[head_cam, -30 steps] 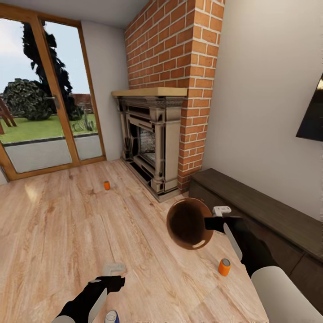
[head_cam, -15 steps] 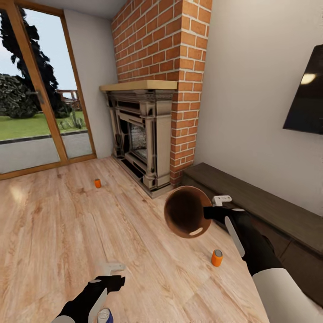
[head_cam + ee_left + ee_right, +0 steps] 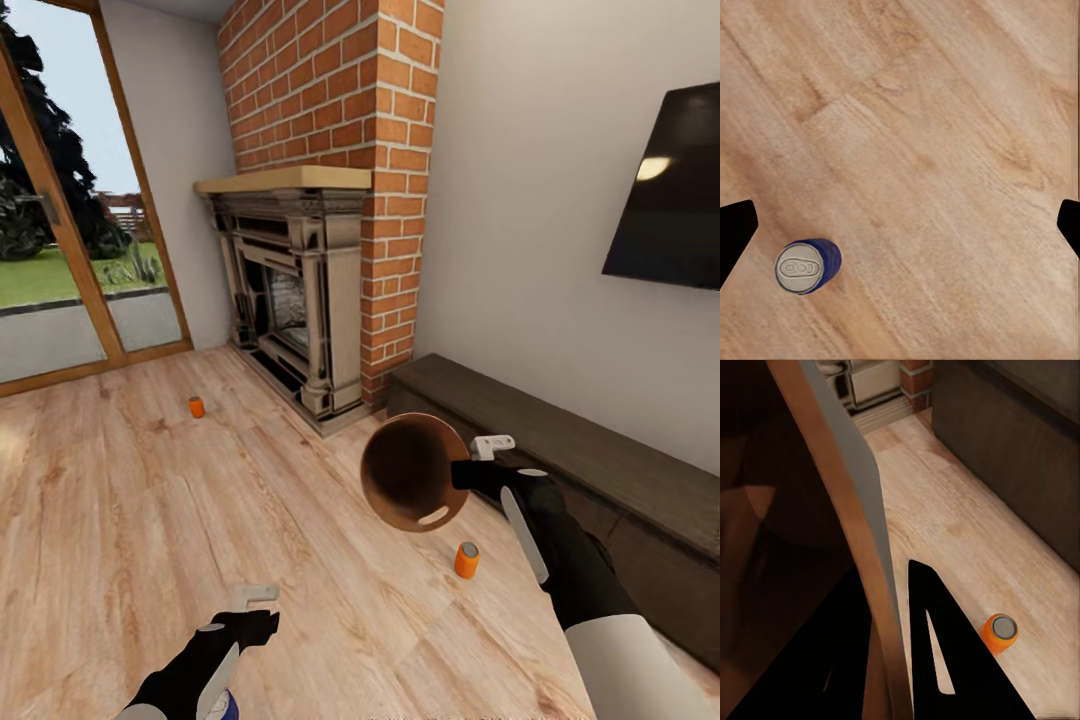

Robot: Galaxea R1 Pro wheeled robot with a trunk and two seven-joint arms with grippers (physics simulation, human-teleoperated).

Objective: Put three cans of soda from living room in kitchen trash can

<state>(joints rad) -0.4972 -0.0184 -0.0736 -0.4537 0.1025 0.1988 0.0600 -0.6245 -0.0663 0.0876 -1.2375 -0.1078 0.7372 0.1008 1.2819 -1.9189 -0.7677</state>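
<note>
Living room floor [image 3: 120,500] has 2 orange cans, one by the fireplace [image 3: 196,407], one under the trash can [image 3: 412,472] clamped by the right gripper [image 3: 470,470]. Left gripper [image 3: 900,225] spread wide over the blue can [image 3: 806,265].

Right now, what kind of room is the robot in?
It looks like a living room. There is a beige fireplace set in a red brick chimney, a flat black screen on the wall, and a long dark low bench on the light wood floor.
</note>
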